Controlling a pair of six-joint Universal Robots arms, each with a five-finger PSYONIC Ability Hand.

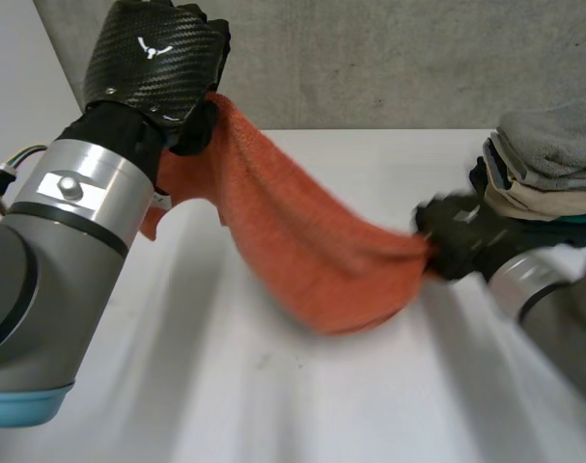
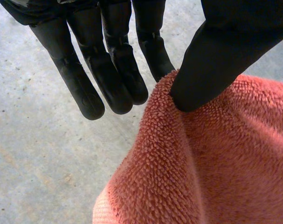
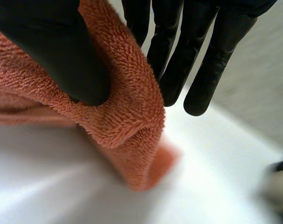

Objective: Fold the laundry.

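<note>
The orange towel (image 1: 312, 251), pinched at its ends by the left hand (image 1: 162, 58) and the right hand (image 1: 461, 236), hangs across the middle of the white table (image 1: 273, 405) and blocks passage there. A stack of folded cloths (image 1: 548, 159) occupies the far right corner. The table's near part offers free room.

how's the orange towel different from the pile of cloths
The orange towel sags unfolded between the left hand and right hand, which pinch it; the pile lies folded and stacked on the table. The towel is one orange piece; the pile has grey, beige and dark layers. Both are cloth.
</note>
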